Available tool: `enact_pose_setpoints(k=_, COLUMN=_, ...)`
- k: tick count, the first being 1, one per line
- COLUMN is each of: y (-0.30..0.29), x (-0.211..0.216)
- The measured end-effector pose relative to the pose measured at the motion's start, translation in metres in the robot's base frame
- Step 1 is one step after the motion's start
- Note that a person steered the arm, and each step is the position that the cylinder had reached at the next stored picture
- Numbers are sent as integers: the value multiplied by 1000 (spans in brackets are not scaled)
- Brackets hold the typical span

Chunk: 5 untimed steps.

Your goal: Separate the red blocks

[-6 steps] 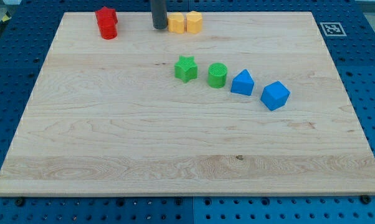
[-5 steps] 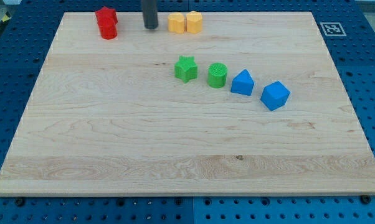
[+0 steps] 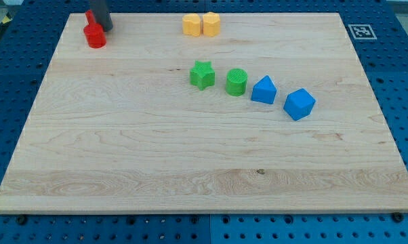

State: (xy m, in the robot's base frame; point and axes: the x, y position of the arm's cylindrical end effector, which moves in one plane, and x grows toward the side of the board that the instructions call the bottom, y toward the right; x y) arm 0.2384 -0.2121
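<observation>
Camera view: my tip [image 3: 103,28] rests at the far left corner of the wooden board [image 3: 123,163], touching the red blocks on their right side. A red cylinder [image 3: 95,36] sits nearest; a second red block [image 3: 89,16], shape unclear, shows just behind it, partly hidden by the rod. The rod carries no jaws. Two yellow blocks [image 3: 201,24] sit touching, far centre. A green star [image 3: 202,74], green cylinder [image 3: 236,82] and two blue blocks [image 3: 282,97] form a row at mid-board.

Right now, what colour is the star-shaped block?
Green: the star block, mid-board, clear in the camera view.
</observation>
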Motion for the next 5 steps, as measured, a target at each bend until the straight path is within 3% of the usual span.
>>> enact_pose_setpoints(k=3, y=42, x=28)
enact_pose_setpoints(k=5, y=32, x=110)
